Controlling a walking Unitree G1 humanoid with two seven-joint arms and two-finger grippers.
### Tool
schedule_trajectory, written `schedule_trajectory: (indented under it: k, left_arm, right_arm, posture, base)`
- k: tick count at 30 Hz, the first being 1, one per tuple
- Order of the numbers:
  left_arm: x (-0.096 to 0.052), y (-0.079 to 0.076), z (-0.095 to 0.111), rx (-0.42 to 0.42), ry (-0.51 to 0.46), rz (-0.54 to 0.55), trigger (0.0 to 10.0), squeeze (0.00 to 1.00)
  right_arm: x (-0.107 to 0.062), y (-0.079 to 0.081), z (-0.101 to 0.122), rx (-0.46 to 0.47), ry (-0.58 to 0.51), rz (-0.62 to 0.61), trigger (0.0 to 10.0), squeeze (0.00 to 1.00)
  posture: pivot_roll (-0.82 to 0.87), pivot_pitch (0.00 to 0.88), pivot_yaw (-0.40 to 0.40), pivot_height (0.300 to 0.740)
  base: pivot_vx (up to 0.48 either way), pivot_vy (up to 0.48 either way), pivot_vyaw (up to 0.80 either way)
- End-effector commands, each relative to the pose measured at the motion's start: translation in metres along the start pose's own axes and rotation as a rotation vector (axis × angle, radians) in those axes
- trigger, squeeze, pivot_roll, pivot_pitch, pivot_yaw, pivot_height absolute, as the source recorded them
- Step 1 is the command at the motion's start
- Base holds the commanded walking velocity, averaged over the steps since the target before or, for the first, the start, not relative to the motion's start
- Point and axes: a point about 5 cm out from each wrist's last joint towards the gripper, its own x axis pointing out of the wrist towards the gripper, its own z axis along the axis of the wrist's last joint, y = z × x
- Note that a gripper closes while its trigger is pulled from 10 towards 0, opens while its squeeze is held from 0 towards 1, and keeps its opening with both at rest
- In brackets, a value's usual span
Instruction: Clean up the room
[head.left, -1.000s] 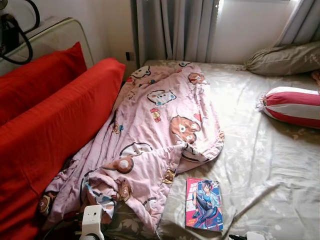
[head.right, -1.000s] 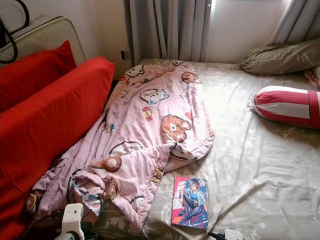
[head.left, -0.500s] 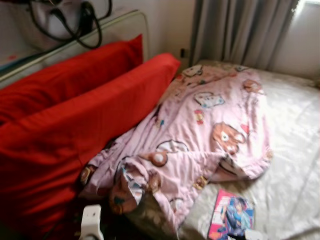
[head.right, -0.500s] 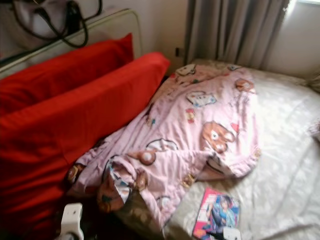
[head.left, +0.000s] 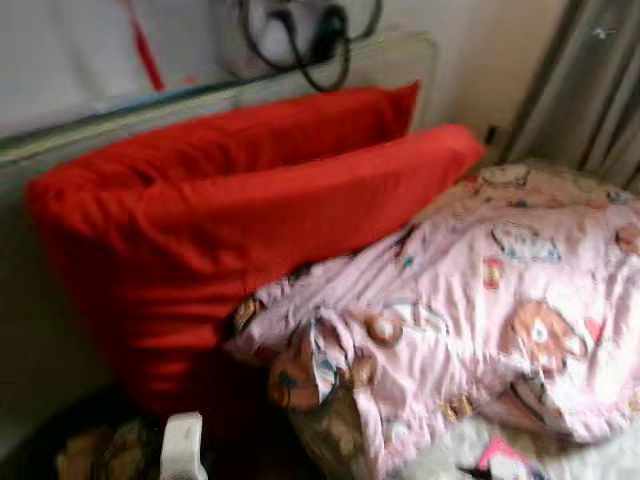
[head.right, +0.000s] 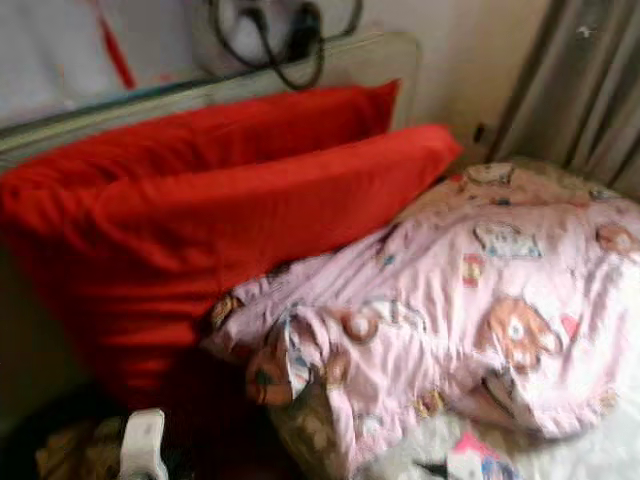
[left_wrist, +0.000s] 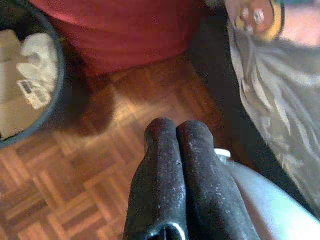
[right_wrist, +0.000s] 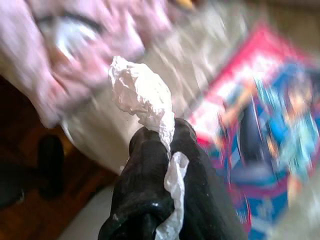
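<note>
One long red cushion (head.left: 250, 215), folded double, stands on edge at about 10 o'clock in the head views, leaning against a pale upright mattress. One pink cartoon-print blanket (head.left: 500, 310) lies bunched on the bed from 3 to 5 o'clock, its near fold touching the cushion. One magazine (right_wrist: 270, 145) with a pink and blue cover lies on the bed's pale patterned sheet (left_wrist: 280, 100); only its top corner shows at 5 o'clock in the head views. One dark round bin (left_wrist: 55, 80) sits on the floor, with crumpled paper inside it.

The floor is brown wood parquet (left_wrist: 90, 170). Grey curtains (head.left: 590, 90) hang at 2 o'clock, and black cables (head.left: 310, 40) loop over a pale thing on the ledge at 12 o'clock.

The left pincer (left_wrist: 175, 130) hangs above the parquet between the bin and the bed's edge, its two black fingers pressed together with nothing between them. The right pincer (right_wrist: 160, 137) is clamped on a crumpled white tissue (right_wrist: 142, 100), held above the bed's edge near the magazine.

Since a second ago the head camera has swung left: the striped bolster and the olive pillow have gone out of frame, the cushion now sits mid-picture, and the views are blurred.
</note>
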Motion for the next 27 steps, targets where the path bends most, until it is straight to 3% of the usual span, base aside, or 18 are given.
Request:
schedule_trajectory:
  k: [1, 13, 16, 27]
  left_arm:
    - [0.0005, -0.0061, -0.0024, -0.017, 0.012, -0.007, 10.0, 0.0]
    - [0.0006, -0.0058, -0.0035, -0.01, 0.028, 0.004, 10.0, 0.0]
    - [0.0005, -0.0049, -0.0038, -0.008, 0.029, 0.006, 10.0, 0.0]
    - [-0.0001, -0.0011, -0.0056, 0.005, 0.047, 0.014, 10.0, 0.0]
  right_arm:
    - [-0.0032, -0.0078, -0.0084, -0.003, 0.031, -0.02, 10.0, 0.0]
    - [-0.0032, -0.0074, -0.0094, 0.011, 0.034, -0.016, 10.0, 0.0]
    - [-0.0032, -0.0067, -0.0104, 0.049, 0.034, -0.016, 10.0, 0.0]
    - [-0.0032, -0.0053, -0.0127, 0.053, 0.044, -0.018, 10.0, 0.0]
  posture:
    - [0.09, 0.0, -0.072, 0.714]
    - [0.09, 0.0, -0.071, 0.714]
    - [0.09, 0.0, -0.067, 0.714]
    - [0.09, 0.0, -0.053, 0.714]
  base:
    - [0.0, 0.0, 0.8]
    - [0.0, 0.0, 0.8]
    - [0.0, 0.0, 0.0]
    - [0.0, 0.082, 0.0]
